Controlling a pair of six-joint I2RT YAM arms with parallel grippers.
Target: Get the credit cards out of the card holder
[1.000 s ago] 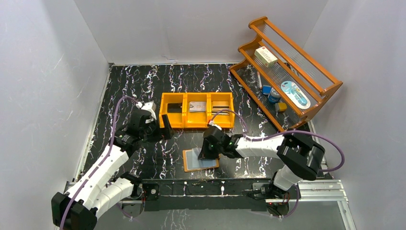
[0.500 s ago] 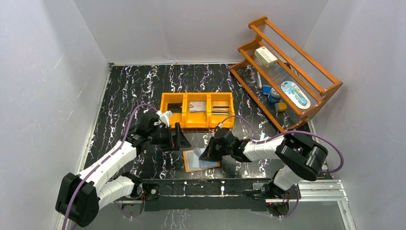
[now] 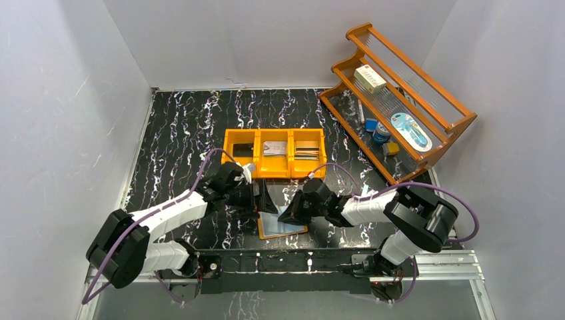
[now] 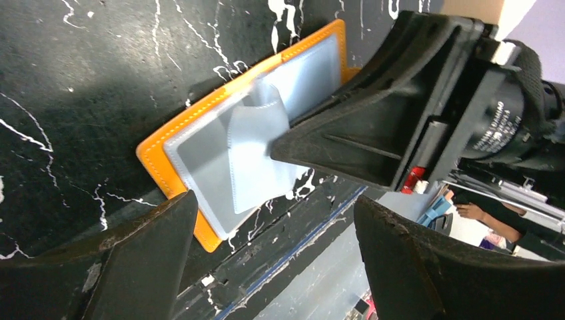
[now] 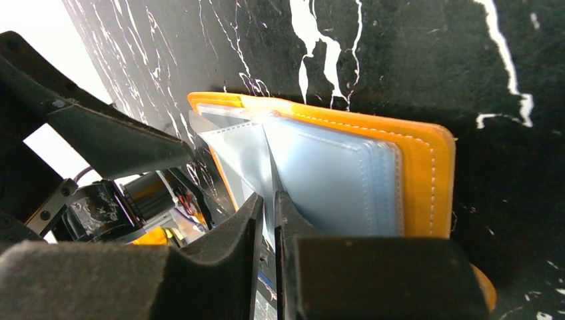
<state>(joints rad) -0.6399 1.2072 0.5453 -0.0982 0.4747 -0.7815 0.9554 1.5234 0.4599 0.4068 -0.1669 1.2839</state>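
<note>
Left tool (image 4: pixel 273 200) wide, empty, at edge of card holder (image 5: pixel 426 180); right tool (image 5: pixel 268 197) tight on 1 sleeve (image 4: pixel 258 159).

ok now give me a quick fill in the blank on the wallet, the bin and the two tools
The card holder lies unfolded on the black marbled ___.
The orange bin behind it has ___ compartments.
The right tool pinches a lifted clear sleeve; the left tool has its jaws ___.
Missing: table; three; open.
</note>
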